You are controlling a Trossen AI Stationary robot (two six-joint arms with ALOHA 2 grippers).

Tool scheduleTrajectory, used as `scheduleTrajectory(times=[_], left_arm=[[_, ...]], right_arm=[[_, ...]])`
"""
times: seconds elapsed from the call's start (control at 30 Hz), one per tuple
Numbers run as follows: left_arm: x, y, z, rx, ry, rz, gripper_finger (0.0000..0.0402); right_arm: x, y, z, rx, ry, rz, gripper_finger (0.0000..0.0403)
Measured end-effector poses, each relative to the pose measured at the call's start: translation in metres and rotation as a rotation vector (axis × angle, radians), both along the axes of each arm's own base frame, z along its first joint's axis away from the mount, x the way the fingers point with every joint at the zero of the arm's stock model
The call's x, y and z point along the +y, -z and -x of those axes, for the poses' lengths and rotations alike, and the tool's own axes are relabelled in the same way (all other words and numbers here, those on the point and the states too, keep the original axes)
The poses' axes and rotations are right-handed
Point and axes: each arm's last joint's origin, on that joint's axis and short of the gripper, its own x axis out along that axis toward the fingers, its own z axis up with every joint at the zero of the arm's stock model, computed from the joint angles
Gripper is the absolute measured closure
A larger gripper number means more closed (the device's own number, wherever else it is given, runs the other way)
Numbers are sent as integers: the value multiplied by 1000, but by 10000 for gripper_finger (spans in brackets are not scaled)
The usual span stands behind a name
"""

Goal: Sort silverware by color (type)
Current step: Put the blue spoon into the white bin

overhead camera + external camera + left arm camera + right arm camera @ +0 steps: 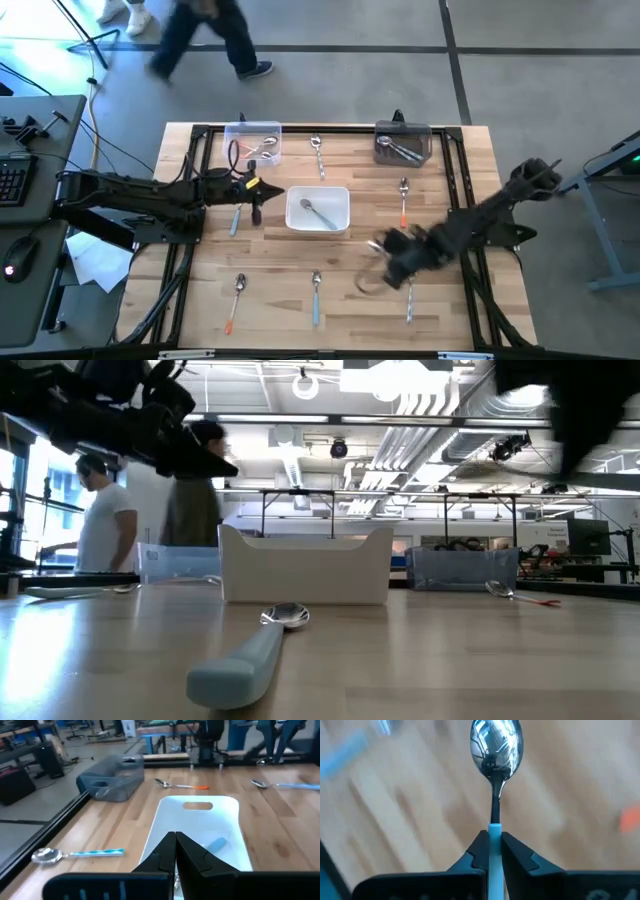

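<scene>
Nearest the low camera, a light-blue-handled spoon (248, 650) is lying flat on the wooden desk (450, 660), bowl toward the white bin (305, 565) behind it; the high view places this spoon (316, 297) at the near edge, beside an orange-handled spoon (236, 300). The right gripper (493, 846) is pinching the light blue handle of another spoon (496, 750), whose shiny bowl is pointing away from the fingers (514, 854), a grip only the right wrist view is showing; from overhead the right gripper (395, 262) is blurred, sitting right of the white bin, with one more spoon (409, 303) lying just nearer than it. The left gripper (175, 840) is hovering at the white bin's (200, 827) rim with its fingers (192, 854) pressed together, nothing between them. The high view shows the left gripper (257, 190) at that bin's left side, a spoon (320, 213) lying inside. Farther off, an orange-handled spoon (403, 200) is lying right of the white bin, a spoon (318, 156) between the two far bins, the clear bin (252, 145) holding orange-handled spoons and the grey bin (402, 145) holding silver ones. Beyond the desk, a person (205, 35) is walking past.
</scene>
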Motion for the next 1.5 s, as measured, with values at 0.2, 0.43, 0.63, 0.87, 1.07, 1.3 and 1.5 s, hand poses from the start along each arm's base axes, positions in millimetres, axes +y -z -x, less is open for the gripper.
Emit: scheduleTrajectory(times=[0.2,0.43,0.63,0.87,1.07,1.3,1.5], left_arm=[[10,10,8,-11,-61,-5,401],[20,11,11,-4,-117,-17,401],[28,12,14,12,-216,-2,401],[30,15,15,42,-238,2,401],[30,16,16,49,-244,3,401],[30,16,16,50,-244,3,401],[30,16,16,55,-245,6,401]], right_arm=[[-54,-39,-74,-161,-84,133,385],[-103,-46,-146,-148,-258,231,385],[-127,-32,-186,-64,-331,267,384],[-149,1,-200,45,-348,202,384],[-155,26,-200,104,-331,179,384],[-162,53,-204,147,-325,133,384],[-165,61,-206,155,-324,130,364]])
